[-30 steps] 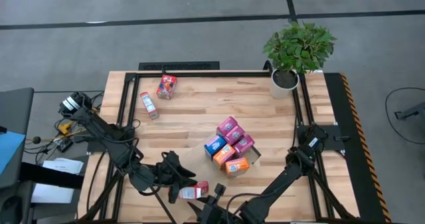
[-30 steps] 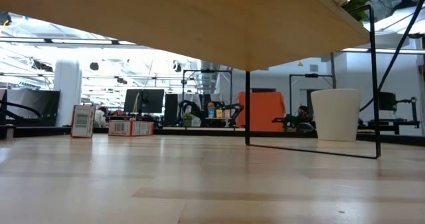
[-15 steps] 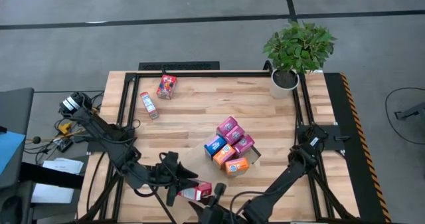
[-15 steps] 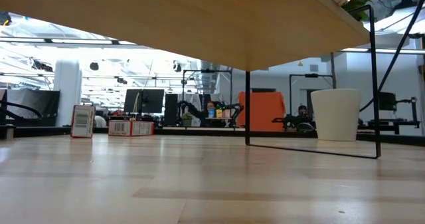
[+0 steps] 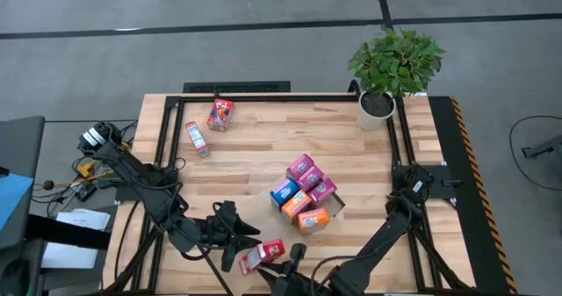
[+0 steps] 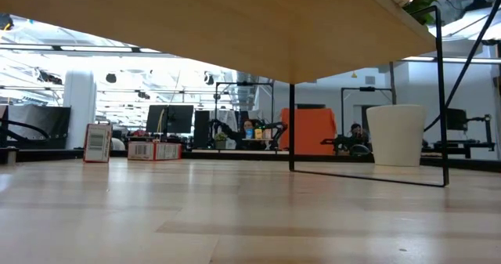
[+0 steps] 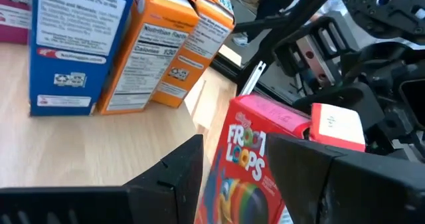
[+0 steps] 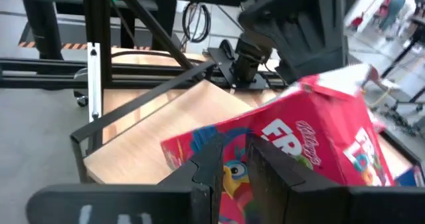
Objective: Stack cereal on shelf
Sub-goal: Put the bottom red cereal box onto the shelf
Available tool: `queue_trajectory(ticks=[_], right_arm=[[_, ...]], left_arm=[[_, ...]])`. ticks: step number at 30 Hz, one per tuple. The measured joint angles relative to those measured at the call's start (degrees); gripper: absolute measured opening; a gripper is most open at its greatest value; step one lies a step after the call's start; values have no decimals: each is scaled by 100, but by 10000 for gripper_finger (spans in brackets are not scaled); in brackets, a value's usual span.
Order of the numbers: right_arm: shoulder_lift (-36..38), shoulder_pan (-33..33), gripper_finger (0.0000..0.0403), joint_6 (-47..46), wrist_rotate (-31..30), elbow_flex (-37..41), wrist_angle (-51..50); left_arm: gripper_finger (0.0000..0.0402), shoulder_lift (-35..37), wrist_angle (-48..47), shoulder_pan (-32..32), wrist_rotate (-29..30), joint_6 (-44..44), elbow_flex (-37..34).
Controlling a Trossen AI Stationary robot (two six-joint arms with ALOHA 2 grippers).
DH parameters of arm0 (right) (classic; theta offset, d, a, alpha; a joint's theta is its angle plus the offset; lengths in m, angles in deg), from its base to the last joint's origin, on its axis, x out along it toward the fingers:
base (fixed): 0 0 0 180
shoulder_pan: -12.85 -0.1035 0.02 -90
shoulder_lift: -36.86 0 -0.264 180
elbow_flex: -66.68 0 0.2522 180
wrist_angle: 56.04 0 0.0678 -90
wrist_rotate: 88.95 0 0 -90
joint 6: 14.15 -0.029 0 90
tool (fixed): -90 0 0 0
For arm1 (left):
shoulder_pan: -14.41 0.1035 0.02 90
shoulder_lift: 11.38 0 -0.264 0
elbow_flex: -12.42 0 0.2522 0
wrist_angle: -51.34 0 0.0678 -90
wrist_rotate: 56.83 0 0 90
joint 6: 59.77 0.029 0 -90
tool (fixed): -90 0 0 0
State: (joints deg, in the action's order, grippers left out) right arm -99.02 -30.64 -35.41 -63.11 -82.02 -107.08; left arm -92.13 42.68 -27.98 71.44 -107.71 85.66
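Note:
A red cereal box hangs between my two grippers over the near left part of the shelf, a pale board with a black frame. My left gripper comes at it from the table's left and my right gripper from the right, and only the right is shut on it. Several more cereal boxes, pink, blue and orange, stand bunched on the shelf, and they also show in the left wrist view. The low view shows the shelf's underside. My left gripper holds nothing; its two fingers are apart, with the red box just beyond them, the printed front facing the wrist. The fingers reach in about level from the table's left. The box's lower part is out of view. My right gripper has its two fingers close together on the box's near end, reaching in about level from the table's right. The fingers hide the exact place. The box slants upward beyond them.
A potted plant stands at the far right corner. Two more cereal boxes are on the tabletop at the far left, also in the low view. The shelf's black legs stand on the table.
The red box has turned between the grippers: it lay along the table's near edge and now slants, with one end raised. My right gripper has rolled about its own line and risen slightly. My left gripper has kept its place.

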Motion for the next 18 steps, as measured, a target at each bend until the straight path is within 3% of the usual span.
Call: queue_trajectory(ticks=[5, 11, 18], right_arm=[[44, 51, 91, -211, 58, -4, -445], [71, 208, 91, -205, 545, -22, -683], [217, 176, 91, 268, 685, -4, -1046]], left_arm=[[153, 0, -50, 2, 57, 27, 0], [153, 0, -119, 2, 252, 32, 0], [153, 0, -116, 0, 305, 163, 0]])
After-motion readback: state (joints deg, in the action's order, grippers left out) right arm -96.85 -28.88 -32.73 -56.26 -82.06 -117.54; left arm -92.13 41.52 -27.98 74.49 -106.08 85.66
